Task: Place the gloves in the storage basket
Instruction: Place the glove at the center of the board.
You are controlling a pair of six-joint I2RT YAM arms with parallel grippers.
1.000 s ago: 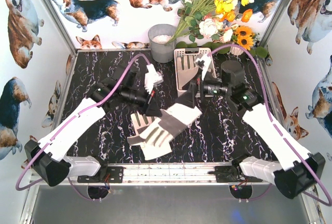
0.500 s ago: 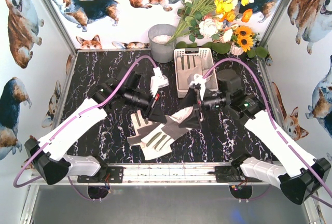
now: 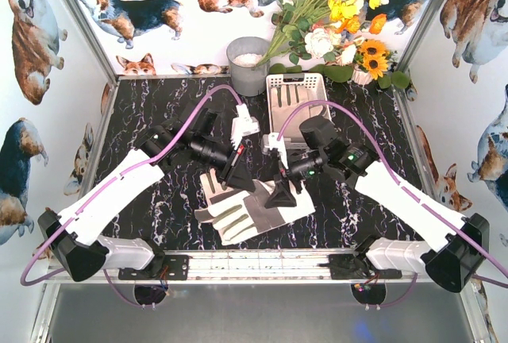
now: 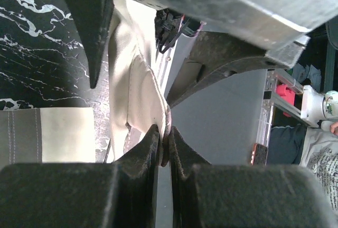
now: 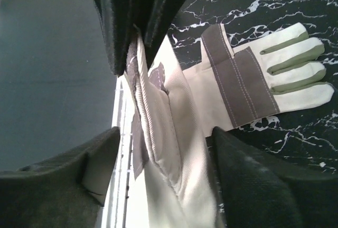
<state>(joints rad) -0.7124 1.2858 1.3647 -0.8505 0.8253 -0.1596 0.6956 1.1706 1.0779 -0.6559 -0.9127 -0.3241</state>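
Left wrist view, left gripper [image 4: 165, 141] pinching glove [image 4: 134, 91] by side edge, right gripper [image 5: 165, 133] wide, straddling same glove.

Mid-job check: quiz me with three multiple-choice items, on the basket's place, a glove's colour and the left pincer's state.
1. Where does the storage basket stand?
A. By the arm bases.
B. At the back of the table, right of the grey bucket.
C. In the front left corner.

2. What colour are the panels on the glove on the table?
A. Red.
B. Blue.
C. Dark grey.

3. How is the left pincer?
A. Shut on the glove's side edge.
B. Wide open over the basket.
C. Shut on the bucket.

Answers:
1 B: the top view shows it beside the bucket.
2 C: the right wrist view shows grey panels on cream fabric.
3 A: its wrist view shows it pinching cream fabric.
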